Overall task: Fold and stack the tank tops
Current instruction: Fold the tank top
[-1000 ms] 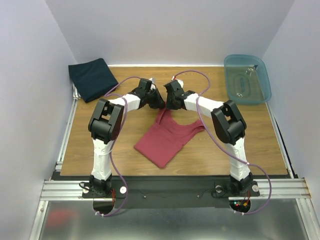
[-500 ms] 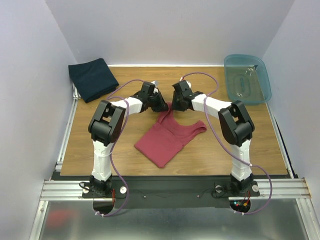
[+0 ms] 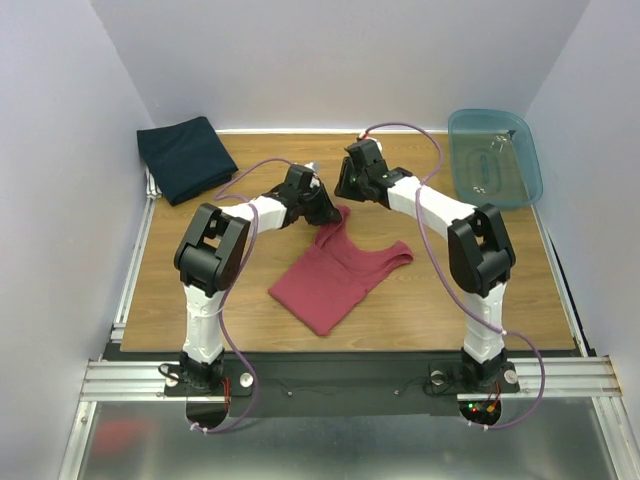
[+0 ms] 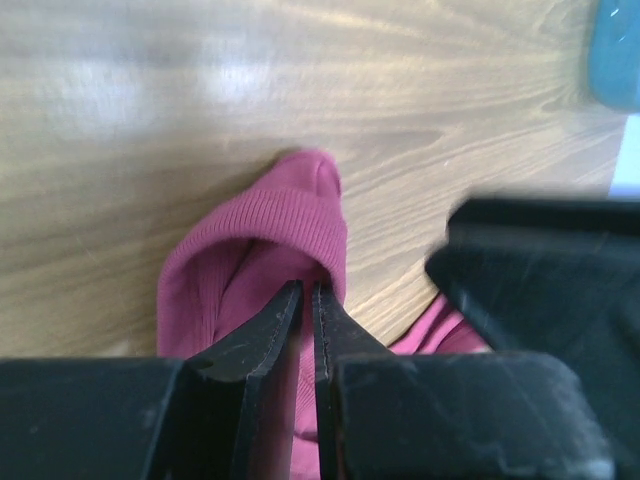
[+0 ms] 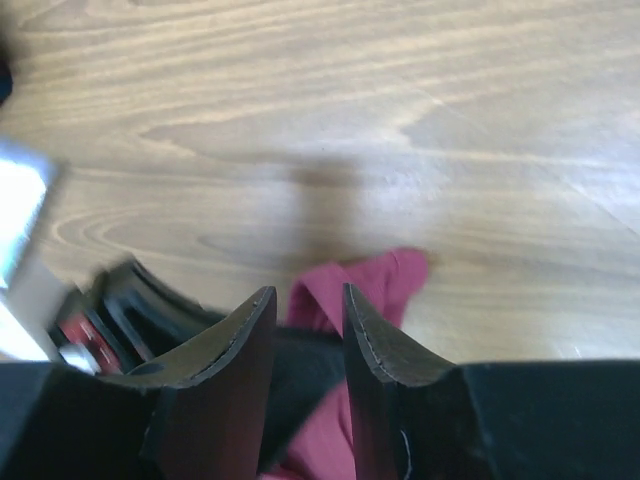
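Observation:
The maroon tank top (image 3: pixel 335 272) lies mostly flat on the wooden table, its straps pointing to the far side. My left gripper (image 3: pixel 327 211) is shut on one strap; in the left wrist view the jaws (image 4: pixel 306 290) pinch the ribbed maroon cloth (image 4: pixel 290 210). My right gripper (image 3: pixel 349 186) hovers just beyond the straps, open and empty (image 5: pixel 306 292), with the strap end (image 5: pixel 395 272) on the table below it. The navy tank top (image 3: pixel 185 157) lies as a folded square at the far left corner.
A translucent blue tub (image 3: pixel 495 157) stands at the far right corner. The table (image 3: pixel 513 303) has metal rails along its left and near edges. My right arm's black body (image 4: pixel 560 280) is close to the left gripper.
My right gripper has lifted off the straps and moved toward the far side, now open. My left gripper has stayed on its strap, shifting slightly to the right.

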{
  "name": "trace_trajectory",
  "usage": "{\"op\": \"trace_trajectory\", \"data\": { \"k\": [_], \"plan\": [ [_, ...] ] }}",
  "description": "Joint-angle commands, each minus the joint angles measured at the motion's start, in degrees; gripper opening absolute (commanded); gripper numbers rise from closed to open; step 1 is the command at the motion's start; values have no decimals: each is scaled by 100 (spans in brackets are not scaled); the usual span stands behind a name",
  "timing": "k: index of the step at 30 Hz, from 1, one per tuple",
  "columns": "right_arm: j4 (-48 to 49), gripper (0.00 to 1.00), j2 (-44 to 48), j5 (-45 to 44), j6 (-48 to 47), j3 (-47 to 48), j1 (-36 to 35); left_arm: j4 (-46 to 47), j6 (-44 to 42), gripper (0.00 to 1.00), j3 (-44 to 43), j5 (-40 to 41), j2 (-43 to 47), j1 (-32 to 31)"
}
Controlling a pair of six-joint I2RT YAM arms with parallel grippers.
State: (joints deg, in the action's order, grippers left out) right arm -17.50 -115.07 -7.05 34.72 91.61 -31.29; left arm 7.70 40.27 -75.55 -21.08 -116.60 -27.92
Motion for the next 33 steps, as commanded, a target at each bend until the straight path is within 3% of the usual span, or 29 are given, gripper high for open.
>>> {"op": "trace_trajectory", "data": {
  "k": [1,14,19,26,33],
  "plan": [
    [-78,39,-332,46,0,357,9,117,-72,21,198,42,313,-143],
    [-87,43,-148,-174,35,-143,9,170,112,21,242,341,181,-363],
    [-114,54,-16,-350,61,-381,9,170,139,21,286,447,190,-372],
    [-131,54,-51,-192,263,-364,26,223,200,21,321,500,155,-424],
    [-131,30,-191,-77,369,-302,70,240,183,21,409,508,242,-451]
  ]
}}
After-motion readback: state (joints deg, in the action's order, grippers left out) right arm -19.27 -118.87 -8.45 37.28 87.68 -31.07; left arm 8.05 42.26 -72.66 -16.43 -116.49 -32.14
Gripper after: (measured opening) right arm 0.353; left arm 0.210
